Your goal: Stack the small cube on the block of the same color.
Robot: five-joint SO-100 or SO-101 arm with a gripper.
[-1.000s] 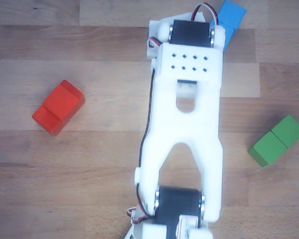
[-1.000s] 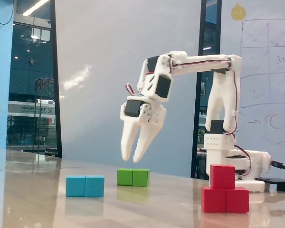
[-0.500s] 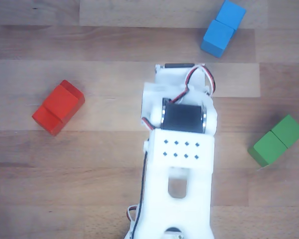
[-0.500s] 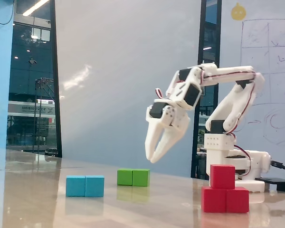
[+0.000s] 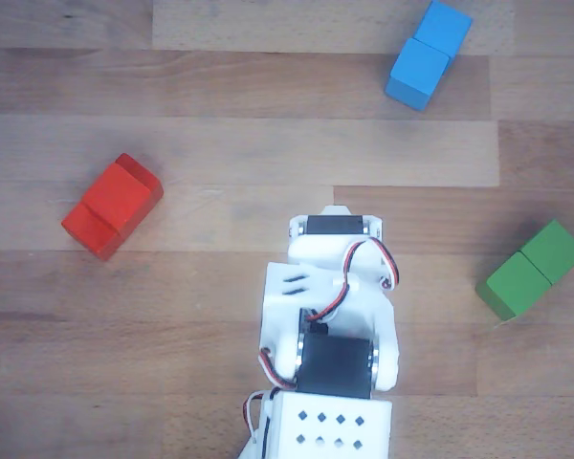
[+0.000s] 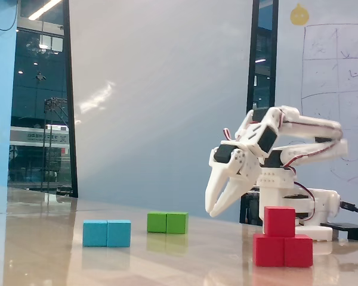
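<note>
Stack done, arm folded low over its base.
Small cube seated on the block at 4 o'clock in the fixed view, across the seam between its two halves; same red pair at 9 o'clock in the other view. Gripper empty, tips nearly together with a thin gap, hanging above the table just left of the stack and clear of it. Judged best: fold back slowly, tips kept high and away from the stack, no sideways sweep near it. Blue block and green block untouched. No readable brand or label; whiteboard scribbles too faint to read.
</note>
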